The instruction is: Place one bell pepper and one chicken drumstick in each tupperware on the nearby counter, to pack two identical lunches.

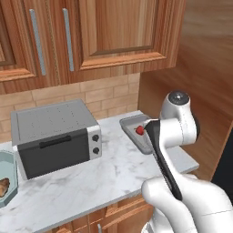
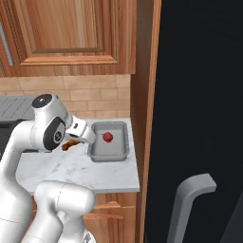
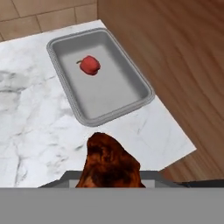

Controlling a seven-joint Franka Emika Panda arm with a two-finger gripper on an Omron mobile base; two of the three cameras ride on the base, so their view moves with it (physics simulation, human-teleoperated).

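Note:
My gripper (image 2: pixel 73 143) is shut on a dark golden-brown chicken drumstick (image 3: pixel 111 162), which hangs over the marble counter (image 3: pixel 30 122) just left of the grey rectangular tupperware (image 3: pixel 109 94). The same drumstick (image 2: pixel 69 145) peeks out under the hand in the right base view. One red bell pepper (image 3: pixel 89 64) lies in the grey tupperware's far half, and nothing else is in it. At the left edge of the left base view, the pale teal tupperware (image 1: pixel 13 175) holds another drumstick (image 1: pixel 3 186). My fingertips are hidden behind the held drumstick.
A silver-black toaster oven (image 1: pixel 54 136) stands on the counter between the two containers. A wooden side wall (image 3: pixel 175 65) rises close to the right of the grey tupperware, and the counter ends right there. A black fridge with a grey handle (image 2: pixel 192 204) stands to the right.

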